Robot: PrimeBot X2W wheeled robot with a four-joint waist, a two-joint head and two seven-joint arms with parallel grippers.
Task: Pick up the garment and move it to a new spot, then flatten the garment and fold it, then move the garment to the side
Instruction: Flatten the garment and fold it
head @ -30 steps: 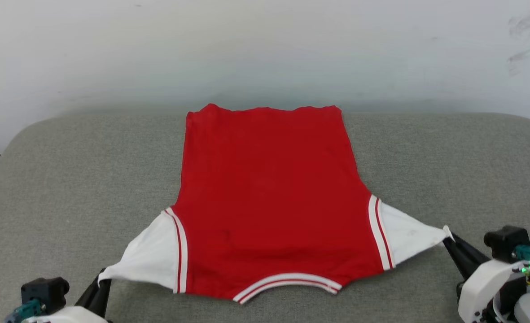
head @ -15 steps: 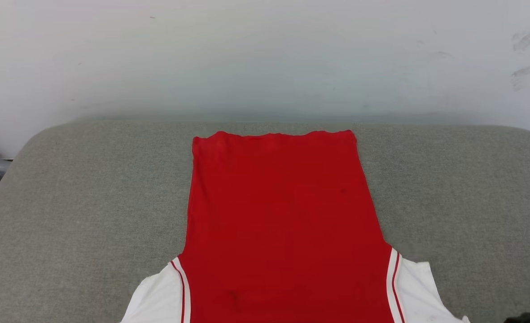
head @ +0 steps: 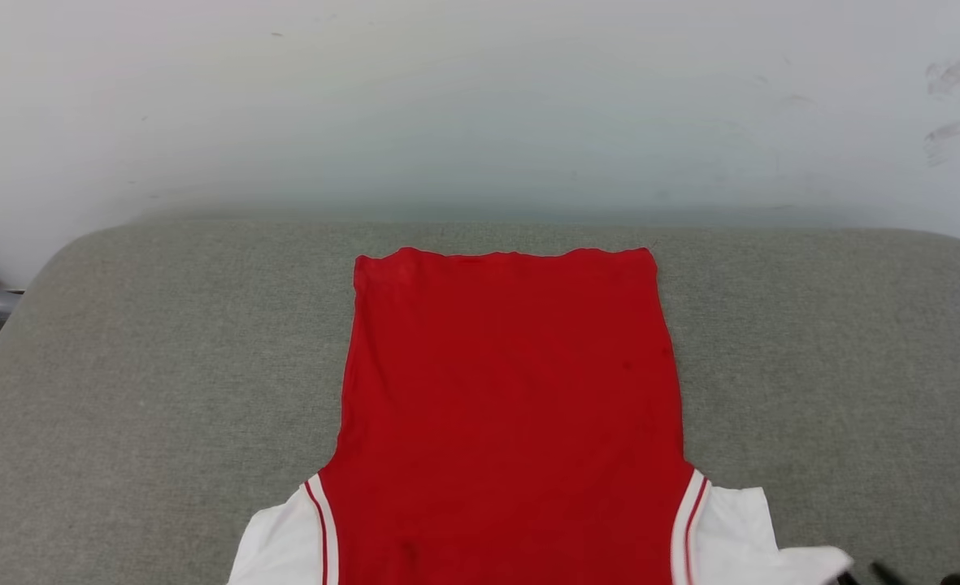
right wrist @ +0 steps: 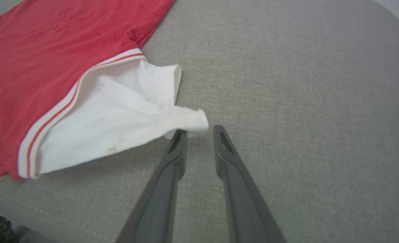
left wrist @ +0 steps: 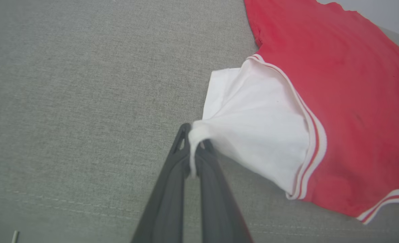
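1. Red body of the garment (head: 512,406) is laid out flat around the middle of the grey padded surface (head: 162,366), with the hem pointed toward the wall (head: 447,106).
2. The tip of the left white sleeve (left wrist: 253,128) is bunched up and pinched tight in the left gripper (left wrist: 195,141), so that one is clamped on cloth.
3. The right gripper (right wrist: 199,131) is spread apart with nothing clamped. The right white sleeve's tip is still up off the padding, right at one finger.
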